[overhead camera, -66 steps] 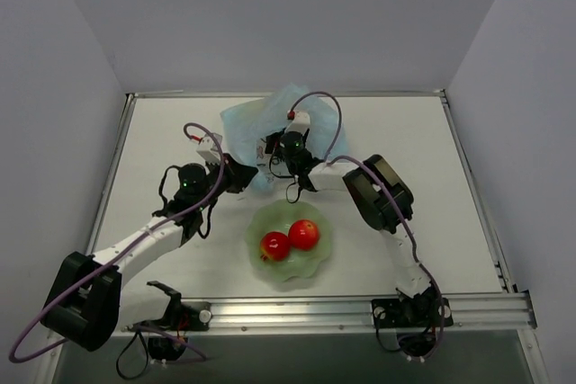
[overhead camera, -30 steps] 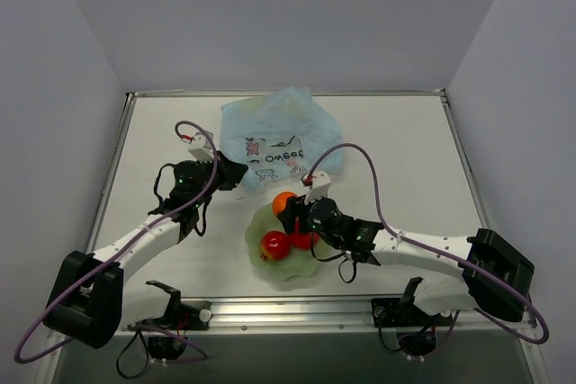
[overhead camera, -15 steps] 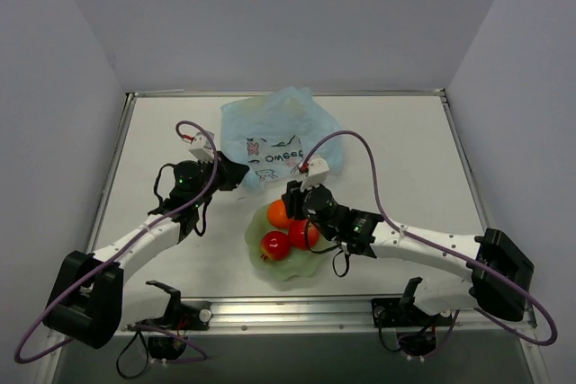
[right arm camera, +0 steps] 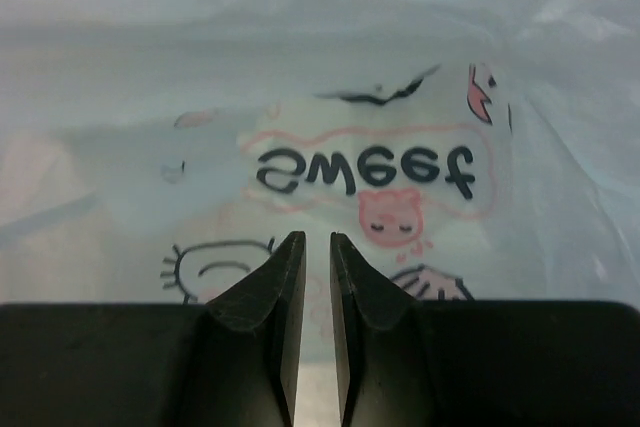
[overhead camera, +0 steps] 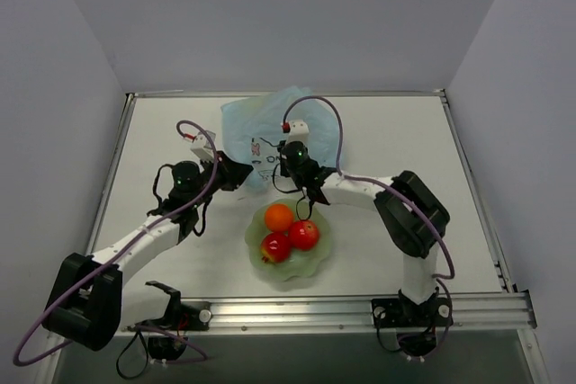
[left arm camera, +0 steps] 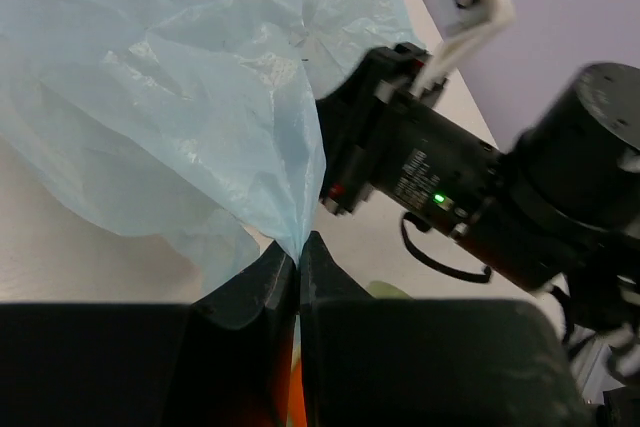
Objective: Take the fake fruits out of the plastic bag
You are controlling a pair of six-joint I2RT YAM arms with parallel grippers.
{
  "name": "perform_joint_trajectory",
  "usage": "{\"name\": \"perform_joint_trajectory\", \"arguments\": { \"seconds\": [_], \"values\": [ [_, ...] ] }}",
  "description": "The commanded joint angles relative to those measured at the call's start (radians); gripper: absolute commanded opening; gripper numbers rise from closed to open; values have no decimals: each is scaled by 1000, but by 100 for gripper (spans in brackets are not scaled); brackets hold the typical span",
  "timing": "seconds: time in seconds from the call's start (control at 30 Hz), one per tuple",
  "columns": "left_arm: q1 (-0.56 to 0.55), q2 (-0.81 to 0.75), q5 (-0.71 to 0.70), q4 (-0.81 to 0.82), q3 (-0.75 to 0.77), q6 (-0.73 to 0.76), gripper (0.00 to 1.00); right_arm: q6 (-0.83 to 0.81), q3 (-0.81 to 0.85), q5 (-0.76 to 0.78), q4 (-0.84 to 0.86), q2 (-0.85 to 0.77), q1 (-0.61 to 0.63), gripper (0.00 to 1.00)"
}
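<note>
Pinching a corner of the plastic bag, the left tool is fully closed, with thin blue film caught between its fingertips. We see the bag hanging from the left tool above the table at the far middle, beyond the bowl. The right tool points at the bag's printed patch, which shows dark lettering and a pink face, upside down in the wrist view. Its fingers stand almost together with a thin slit between them; we cannot tell if it is fully closed or if any film is caught. From the top view both tools are at the bag's near edge, the left tool on the bag's left side and the right one just beside it. The pale green bowl sits on the table nearer the arm bases, apart from the bag. In it are an orange at far left, a red apple touching it on the near side, and a second red apple to the right, touching the first. We cannot see inside the bag.
</note>
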Motion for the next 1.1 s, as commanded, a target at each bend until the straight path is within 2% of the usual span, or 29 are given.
{"name": "perform_joint_trajectory", "arguments": {
  "seconds": [0.0,0.1,0.17,0.2,0.23,0.33,0.4,0.47,0.57,0.77,0.9,1.0,1.07],
  "values": [
    [-2,-57,4,46,17,-4,2,-53,148,-32,79,91,-21,13],
    [-4,-98,-58,15,4,5,2,-26,236,-35,99,186,-66,16],
    [-2,-139,-106,-35,-3,10,2,-9,284,-72,136,231,-84,25],
    [-2,-155,-135,-60,-8,13,2,3,339,-105,142,277,-87,33],
    [-2,-170,-195,-81,-11,13,2,10,368,-116,148,299,-87,49],
    [-1,-221,-281,-130,-25,16,2,39,456,-119,185,368,-89,63],
    [1,-241,-309,-152,-31,24,2,57,484,-119,179,383,-90,63],
    [3,-236,-316,-157,-28,34,2,56,437,-98,208,354,-84,61],
    [3,-183,-280,-137,-10,36,2,7,310,-49,241,232,-67,61],
    [-1,-88,-197,-62,19,1,2,-50,52,23,232,-122,-63,64],
    [-34,-92,-151,-55,65,-27,2,-43,-135,117,191,-354,-69,65],
    [-94,-117,-158,-110,96,2,3,-33,-180,90,115,-431,-71,67],
    [-112,-136,-140,-184,115,11,22,-20,-202,56,93,-466,-63,66]
  ]
}}
